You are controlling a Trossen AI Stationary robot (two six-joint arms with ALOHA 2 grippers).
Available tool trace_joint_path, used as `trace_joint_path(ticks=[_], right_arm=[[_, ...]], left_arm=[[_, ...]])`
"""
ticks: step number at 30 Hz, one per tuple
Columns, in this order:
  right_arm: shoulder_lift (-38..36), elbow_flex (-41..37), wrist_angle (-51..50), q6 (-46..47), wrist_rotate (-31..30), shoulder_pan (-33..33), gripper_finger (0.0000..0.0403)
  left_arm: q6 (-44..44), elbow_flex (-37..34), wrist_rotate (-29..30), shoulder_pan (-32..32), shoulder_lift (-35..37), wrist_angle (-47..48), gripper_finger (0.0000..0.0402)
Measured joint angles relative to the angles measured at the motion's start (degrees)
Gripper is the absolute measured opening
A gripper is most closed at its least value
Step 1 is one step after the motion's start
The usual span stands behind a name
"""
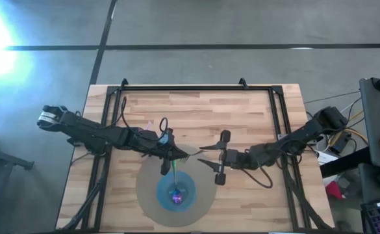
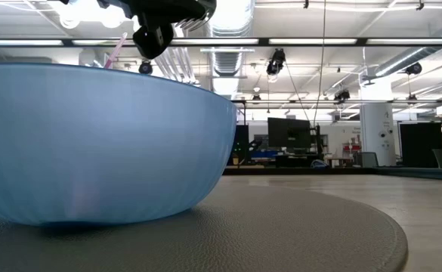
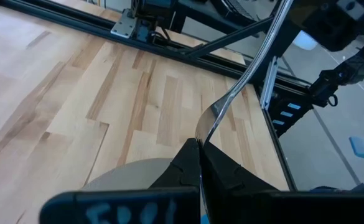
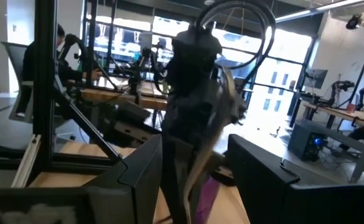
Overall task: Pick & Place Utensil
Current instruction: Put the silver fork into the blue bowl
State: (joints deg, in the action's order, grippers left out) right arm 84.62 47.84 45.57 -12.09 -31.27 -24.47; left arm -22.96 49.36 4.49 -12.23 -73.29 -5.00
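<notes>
Tabletop point(image 1: 196, 110) of pale wood slats carries a round grey mat point(image 1: 147, 195) toward its near edge, and a blue bowl point(image 1: 176, 192) sits in the mat's middle. Above the bowl's far rim the left gripper point(image 1: 171, 154) is pinched fully shut on a metal utensil point(image 3: 247, 68), which looks like a fork. Its tined end sits between the dark fingers point(image 3: 188, 165) and its long axis runs out ahead of them, toward the right gripper point(image 1: 210, 156). That one hangs just beside the left, facing it with its jaws partly open and nothing between them.

Judging from this, the coming move turns on one relation: the utensil's free end points straight at the right arm's open jaws, close to them but apart, so either a handover or a drop into the bowl below is within reach. The left arm is plainly the nearer, since it already has the utensil.

From overhead the utensil is only a thin glint; the left wrist view shows its curved neck clearly. Only the low view shows the bowl's wall point(image 2: 92, 143) from the side, with a dark gripper overhead
</notes>
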Motion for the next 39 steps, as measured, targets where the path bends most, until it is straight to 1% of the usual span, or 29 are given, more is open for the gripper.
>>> trace_joint_path(ticks=[6, 10, 14, 20, 30, 34, 39], right_arm=[[0.67, 1.77, -0.38, 0.29, -0.24, 0.02, 0.0163], [0.65, 2.78, -0.33, 1.38, -0.37, 0.05, 0.0136], [0.65, 3.71, -2.37, 1.70, -0.37, 0.13, 0.0098], [0.67, 3.64, -3.72, 3.20, -0.39, 0.20, 0.0018], [0.67, 3.57, -4.03, 3.71, -0.25, 0.15, 0.0010], [0.63, 3.53, -5.24, 3.30, -0.17, 0.11, 0.0009], [0.03, 3.49, -7.10, 3.09, -0.20, 0.11, 0.0009]], left_arm=[[0.00, 0.00, 0.00, 0.00, -0.01, -0.08, 0.0000], [0.00, 0.00, 0.00, 0.00, -0.01, -0.02, 0.0000], [0.05, 0.00, -0.03, 0.00, -0.01, -0.01, 0.0000], [0.40, 0.00, -0.10, -0.04, -0.01, 0.08, 0.0000], [1.09, 0.00, -0.11, 0.09, -0.01, 0.07, 0.0006], [3.25, 0.00, -0.13, 0.13, -0.01, -0.04, 0.0029], [2.86, 0.00, -0.38, 0.13, 0.03, -0.19, 0.0071]])
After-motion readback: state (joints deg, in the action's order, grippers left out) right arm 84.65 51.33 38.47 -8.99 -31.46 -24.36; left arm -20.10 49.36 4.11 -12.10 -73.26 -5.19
